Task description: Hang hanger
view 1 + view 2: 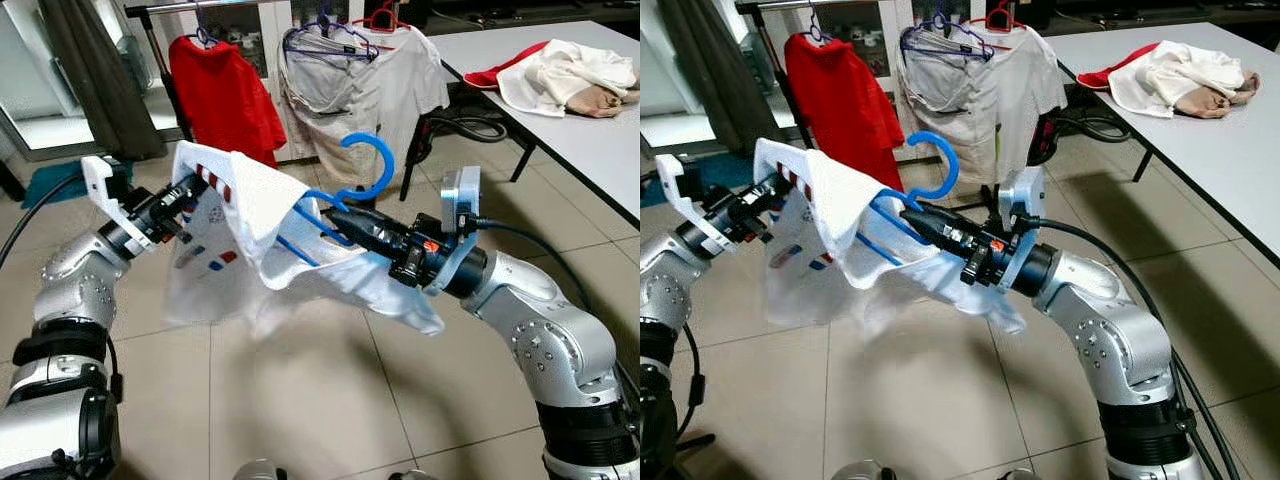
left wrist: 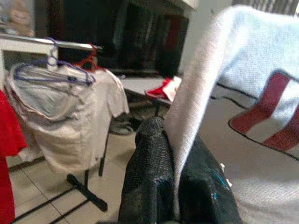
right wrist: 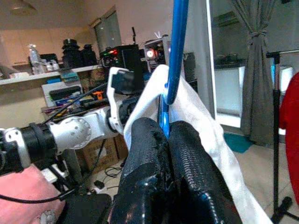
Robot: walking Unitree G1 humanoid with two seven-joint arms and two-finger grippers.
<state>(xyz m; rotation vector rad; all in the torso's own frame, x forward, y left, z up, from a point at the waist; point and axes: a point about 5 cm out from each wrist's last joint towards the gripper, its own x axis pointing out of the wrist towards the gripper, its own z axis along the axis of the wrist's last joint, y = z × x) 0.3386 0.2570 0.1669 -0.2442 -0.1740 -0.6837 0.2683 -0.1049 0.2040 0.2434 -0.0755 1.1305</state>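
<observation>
**Two grippers, one blue hanger, one white shirt held above the floor**

Two grippers at work, both raised over the tiled floor (image 1: pixel 330 390).

Right gripper (image 1: pixel 335 222): jaws closed on blue hanger (image 1: pixel 366 168) just below its hook; hook upright, curling above the fingers. Hanger arms inside the neck of white shirt (image 1: pixel 262 225), blue bars visible through the opening.

Left gripper (image 1: pixel 188 190): jaws pinched shut on the shirt's edge beside a red-striped trim, holding the cloth out to the robot's left. Shirt spread between the two grippers, front print in red and blue, hem hanging free, not touching the floor.

Behind, well apart: clothes rack (image 1: pixel 215 8) with red shirt (image 1: pixel 224 95) on a hanger, and beside it pale shirts (image 1: pixel 362 90) on purple and red hangers.

To the robot's right: tabletop (image 1: pixel 570 130) carrying heap of clothes (image 1: pixel 568 78), white, beige and red.

Left wrist view: black fingers (image 2: pixel 149 182) either side of a fold of white cloth, red stripes close by; rack and pale shirts beyond.

Right wrist view: black fingers (image 3: pixel 184 172) clamped on the blue hanger stem, white cloth draped past them; left arm opposite; grey curtain (image 3: pixel 254 70) and a counter with equipment in the background.
</observation>
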